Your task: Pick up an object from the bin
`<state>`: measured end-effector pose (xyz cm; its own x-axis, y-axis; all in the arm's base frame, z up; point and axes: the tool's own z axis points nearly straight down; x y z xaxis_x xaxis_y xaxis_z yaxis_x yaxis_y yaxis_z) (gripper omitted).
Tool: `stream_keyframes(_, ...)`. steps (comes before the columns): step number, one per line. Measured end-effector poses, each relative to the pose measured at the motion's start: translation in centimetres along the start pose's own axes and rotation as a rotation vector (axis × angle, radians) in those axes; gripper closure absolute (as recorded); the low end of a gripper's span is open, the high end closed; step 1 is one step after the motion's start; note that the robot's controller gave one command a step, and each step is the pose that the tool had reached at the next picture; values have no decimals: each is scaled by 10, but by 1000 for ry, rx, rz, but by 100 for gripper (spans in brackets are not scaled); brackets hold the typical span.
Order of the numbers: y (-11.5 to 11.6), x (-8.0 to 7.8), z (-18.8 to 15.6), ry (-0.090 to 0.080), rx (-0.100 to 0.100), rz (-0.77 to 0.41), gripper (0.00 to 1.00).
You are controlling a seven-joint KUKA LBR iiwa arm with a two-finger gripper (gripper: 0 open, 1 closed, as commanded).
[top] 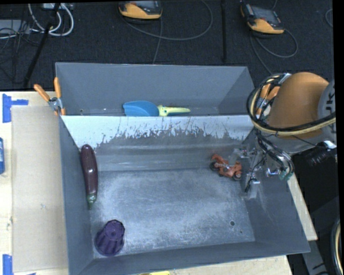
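My gripper (250, 181) is low at the bin's right side, against the right wall. Just to its left, on the floor, lies a small orange-red toy (225, 165) with dark bits, touching or nearly touching the gripper's metal parts. I see nothing held in the gripper.
A purple aubergine (89, 171) lies along the left wall. A purple ribbed cup (110, 238) sits in the front left corner. A blue scoop with a yellow-green handle (150, 110) rests high against the back wall. The arm's orange cover and cables hang over the right rim.
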<state>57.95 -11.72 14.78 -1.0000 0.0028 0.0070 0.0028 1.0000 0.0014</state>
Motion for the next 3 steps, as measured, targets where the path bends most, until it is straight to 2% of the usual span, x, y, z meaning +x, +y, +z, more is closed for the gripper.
stream_keyframes(1, 0, -1, -5, -7, 1, -3, 0)
stream_keyframes(2, -6, -21, 20, -16, 2, 63, 0)
stream_keyframes(3, -13, -31, 49, -9, 1, 212, 100)
